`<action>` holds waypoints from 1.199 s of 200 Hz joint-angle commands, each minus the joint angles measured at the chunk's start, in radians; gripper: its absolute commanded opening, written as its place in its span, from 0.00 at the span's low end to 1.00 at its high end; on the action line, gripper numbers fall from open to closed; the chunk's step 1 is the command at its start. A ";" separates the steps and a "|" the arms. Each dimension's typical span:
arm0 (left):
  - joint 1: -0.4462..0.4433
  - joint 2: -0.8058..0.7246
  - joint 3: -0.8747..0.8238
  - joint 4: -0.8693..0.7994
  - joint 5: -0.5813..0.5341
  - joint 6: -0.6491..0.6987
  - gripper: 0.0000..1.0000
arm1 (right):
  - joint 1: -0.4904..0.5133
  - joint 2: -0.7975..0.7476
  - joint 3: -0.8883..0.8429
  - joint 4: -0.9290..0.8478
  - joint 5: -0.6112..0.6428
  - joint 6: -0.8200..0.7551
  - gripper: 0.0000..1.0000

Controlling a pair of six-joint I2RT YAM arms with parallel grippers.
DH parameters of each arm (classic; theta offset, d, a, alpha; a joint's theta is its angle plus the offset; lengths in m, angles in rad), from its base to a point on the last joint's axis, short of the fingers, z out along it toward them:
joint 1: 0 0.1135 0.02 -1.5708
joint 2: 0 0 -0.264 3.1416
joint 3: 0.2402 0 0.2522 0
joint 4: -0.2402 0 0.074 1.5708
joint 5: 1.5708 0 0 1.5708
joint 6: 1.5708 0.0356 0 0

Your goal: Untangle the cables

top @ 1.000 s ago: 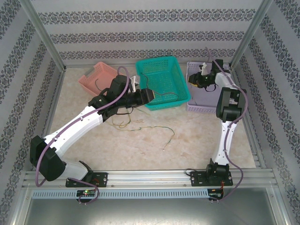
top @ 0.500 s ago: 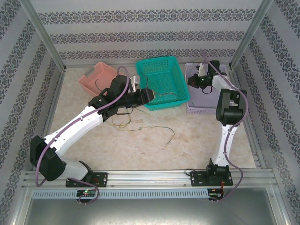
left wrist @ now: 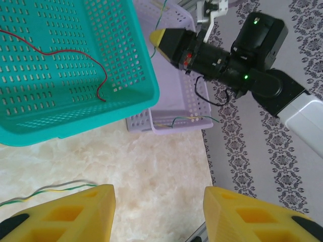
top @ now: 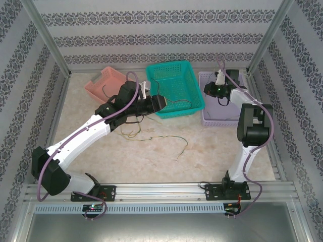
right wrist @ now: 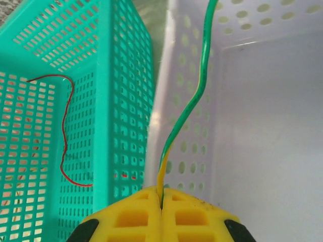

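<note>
One green wire (right wrist: 194, 96) pinched in right pincer (right wrist: 161, 197), pressed together on it, above purple basket (right wrist: 262, 91). Left pincer (left wrist: 159, 204) spread, empty, high over desk (left wrist: 156, 161). Red wire (right wrist: 64, 136) lies in teal basket (right wrist: 113, 70); loose strands (top: 136, 133) on desk beside left arm. We judge drop comes next: we lower well inside purple walls, then spread pincer, so wire does not drape over rim.
</note>
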 commanded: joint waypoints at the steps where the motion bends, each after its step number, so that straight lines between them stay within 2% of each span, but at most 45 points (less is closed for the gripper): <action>1: -0.016 -0.031 0.004 0.048 -0.021 -0.011 0.49 | 0.007 -0.051 -0.071 0.073 0.025 0.076 0.00; 28: -0.039 0.001 0.005 0.031 -0.016 -0.023 0.45 | 0.006 -0.063 -0.139 0.144 0.012 0.168 0.00; 56: -0.102 0.055 0.022 0.001 -0.035 0.042 0.45 | -0.001 -0.072 -0.209 0.218 0.018 0.271 0.00; 71: -0.158 0.106 0.029 0.020 -0.021 0.089 0.44 | -0.001 -0.070 -0.238 0.260 0.006 0.308 0.00; 96: -0.291 0.246 0.073 -0.005 0.027 0.252 0.41 | -0.004 -0.051 -0.240 0.278 -0.012 0.323 0.00; 114: -0.378 0.370 0.130 -0.026 0.009 0.305 0.41 | -0.008 -0.042 -0.211 0.247 -0.025 0.329 0.00; 152: -0.460 0.632 0.294 0.081 -0.099 0.249 0.46 | -0.010 -0.037 -0.156 0.173 -0.031 0.369 0.00; 196: -0.473 0.901 0.526 0.154 -0.133 0.139 0.55 | -0.004 -0.049 -0.175 0.142 -0.052 0.459 0.00; 240: -0.462 1.045 0.701 0.116 -0.178 0.080 0.58 | 0.010 -0.129 -0.241 0.082 -0.057 0.474 0.00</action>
